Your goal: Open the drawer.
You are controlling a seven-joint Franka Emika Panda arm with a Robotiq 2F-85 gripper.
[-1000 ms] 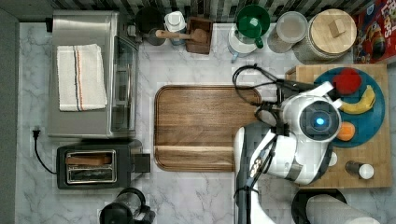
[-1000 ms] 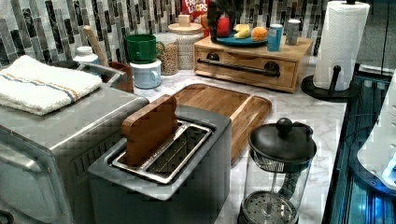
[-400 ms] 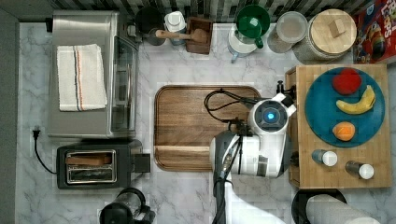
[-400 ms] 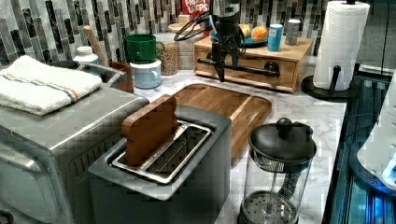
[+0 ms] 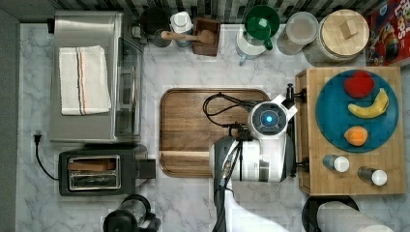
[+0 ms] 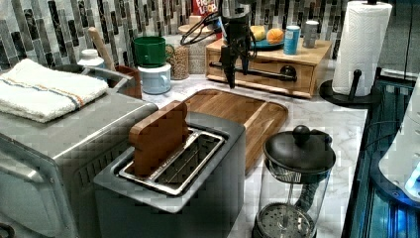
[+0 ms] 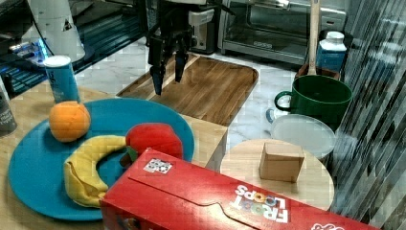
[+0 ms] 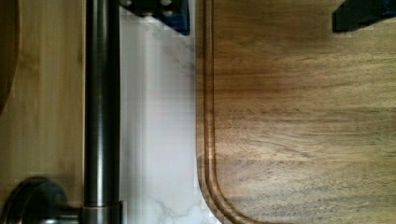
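One claw (image 6: 236, 74) is all I have for this job, and it hangs with its fingers spread apart and nothing between them, just in front of the drawer (image 6: 267, 67). The drawer stands shut near the far end of the table (image 5: 193, 63) in the left view, close to the tiled wall, with a blue plate (image 5: 333, 96) of fruit on its top. Its black bar handle (image 8: 102, 107) runs along the front, held on round black mounts.

In the wrist view I see one fingertip just beside the bar, over the strip of marble between the drawer front and the wooden tray (image 5: 193, 130), while the other fingertip (image 8: 362, 14) is over the tray. So I judge that the bar is not yet between the fingers.

To do this step well, I should shift the claw a little toward the drawer front, until one finger is behind the bar and one before it, and lower it to the level of the bar. Then I would close firmly near the middle of the bar, and pull straight out over the tray. I think a crooked pull could drag the whole light box along the table.
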